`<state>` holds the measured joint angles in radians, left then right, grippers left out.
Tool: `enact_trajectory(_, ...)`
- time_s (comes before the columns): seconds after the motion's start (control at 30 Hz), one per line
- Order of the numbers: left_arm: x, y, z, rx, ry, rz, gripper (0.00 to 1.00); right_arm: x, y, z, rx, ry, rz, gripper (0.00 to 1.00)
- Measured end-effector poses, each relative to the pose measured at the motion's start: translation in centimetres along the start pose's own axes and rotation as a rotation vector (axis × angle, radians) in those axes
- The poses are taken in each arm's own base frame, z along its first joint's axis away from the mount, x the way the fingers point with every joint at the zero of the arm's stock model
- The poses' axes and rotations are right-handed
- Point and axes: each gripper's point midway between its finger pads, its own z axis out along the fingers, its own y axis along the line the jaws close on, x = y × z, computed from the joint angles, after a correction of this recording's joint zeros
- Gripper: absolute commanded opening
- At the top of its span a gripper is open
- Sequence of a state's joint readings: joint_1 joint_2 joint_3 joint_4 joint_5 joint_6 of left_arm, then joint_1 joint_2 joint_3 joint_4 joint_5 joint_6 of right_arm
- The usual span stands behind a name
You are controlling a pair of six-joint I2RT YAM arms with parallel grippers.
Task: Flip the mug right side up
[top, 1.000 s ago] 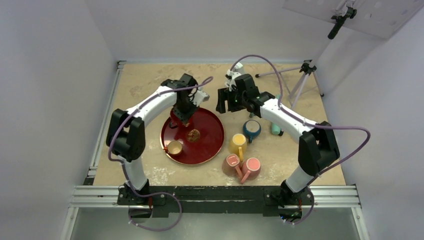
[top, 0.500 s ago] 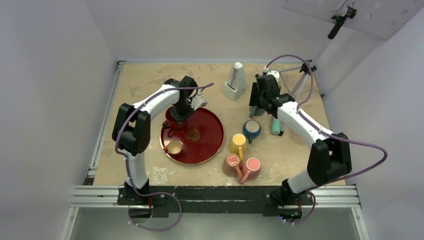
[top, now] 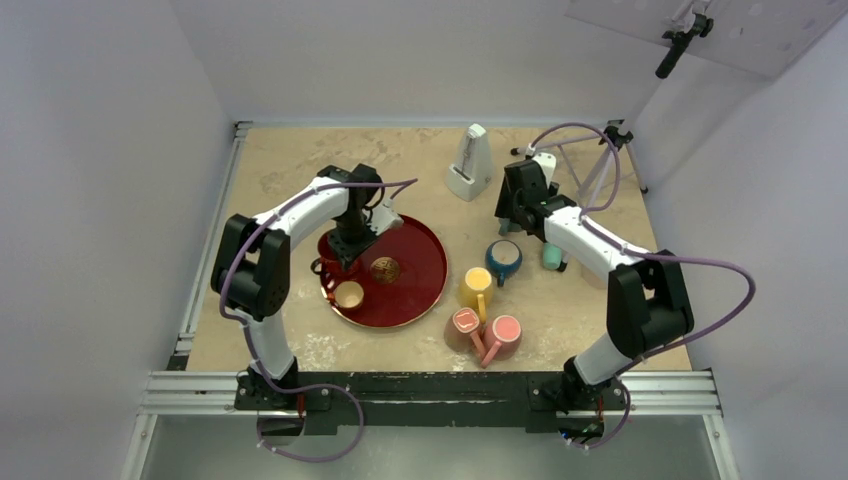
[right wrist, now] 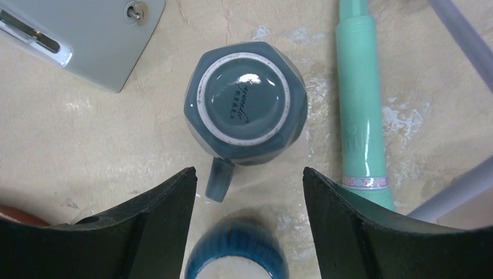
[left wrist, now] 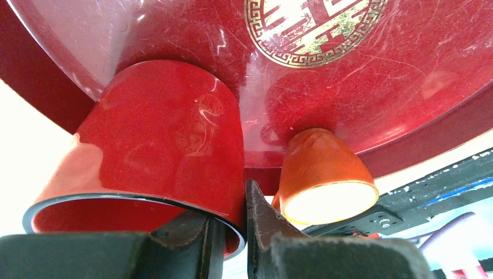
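Observation:
A teal-grey mug (right wrist: 245, 99) stands upside down on the table, its base up and its handle (right wrist: 220, 179) pointing toward my right gripper (right wrist: 249, 170). That gripper is open and hovers right above it, one finger on each side. In the top view the mug is hidden under the right gripper (top: 512, 215). My left gripper (left wrist: 232, 215) is shut on the rim of a red mug (left wrist: 163, 128), one finger inside and one outside. The mug rests mouth up on the red tray (left wrist: 349, 75), at its left part (top: 340, 250).
A small orange cup (top: 349, 294) sits on the tray (top: 415, 280). A blue mug (top: 503, 258), a yellow mug (top: 477, 287) and two pink mugs (top: 464, 325) stand near the tray's right. A mint pen-like stick (right wrist: 360, 104), a white metronome (top: 470, 165) and a tripod (top: 600, 165) are close by.
My right arm swung right from beside the metronome to above the upturned mug. My left gripper slid toward the tray's left edge with the red mug.

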<state>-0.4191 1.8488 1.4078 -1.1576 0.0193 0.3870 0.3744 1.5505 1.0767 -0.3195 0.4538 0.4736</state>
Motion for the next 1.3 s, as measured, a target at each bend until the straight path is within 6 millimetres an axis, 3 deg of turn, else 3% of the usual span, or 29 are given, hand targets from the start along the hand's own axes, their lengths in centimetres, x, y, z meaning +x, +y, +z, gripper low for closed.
enact_trajectory(0.03, 0.2, -0.2, 0.1, 0.007, 0.005, 0.0, 0.02, 0.2, 0.2, 0.4, 0.002, 0.002, 0.004, 0.69)
enact_trajectory(0.17, 0.1, -0.3, 0.2, 0.013, 0.004, 0.0, 0.33, 1.3, 0.6, 2.2, 0.013, 0.023, 0.013, 0.67)
enact_trajectory(0.27, 0.2, -0.4, 0.1, 0.015, 0.007, -0.004, 0.45, 1.9, 0.8, 3.0, 0.019, 0.031, 0.023, 0.6)
enact_trajectory(0.43, 0.2, -0.7, -1.0, 0.022, -0.013, -0.01, 0.5, 2.4, 0.9, 4.0, 0.037, 0.034, 0.034, 0.26)
enact_trajectory(0.53, -0.6, -0.8, -2.6, 0.029, -0.059, -0.011, 0.53, 2.4, 0.9, 4.4, 0.045, 0.025, 0.043, 0.03)
enact_trajectory(0.57, -0.9, -0.9, -3.2, 0.032, -0.082, -0.011, 0.56, 2.3, 1.0, 4.4, 0.042, 0.02, 0.049, 0.0)
enact_trajectory(0.83, -3.5, -2.9, -8.4, 0.107, -0.286, -0.027, 0.79, 2.4, 0.8, 4.0, 0.035, 0.02, 0.031, 0.0)
enact_trajectory(0.93, -4.5, -4.1, -10.3, 0.17, -0.387, -0.054, 0.81, 2.4, 0.7, 2.3, -0.013, 0.033, 0.02, 0.0)
enact_trajectory(1.0, -5.4, -4.4, -11.7, 0.206, -0.463, -0.092, 0.83, 1.5, 0.9, 0.1, -0.074, 0.02, 0.023, 0.0)
enact_trajectory(1.17, -8.6, -3.1, -16.3, 0.301, -0.676, -0.226, 0.87, -3.7, 3.2, -6.8, -0.322, -0.117, 0.082, 0.0)
enact_trajectory(1.3, -12.1, -3.4, -21.8, 0.452, -0.871, -0.272, 0.89, -6.5, 5.8, -11.6, -0.547, -0.198, 0.124, 0.0)
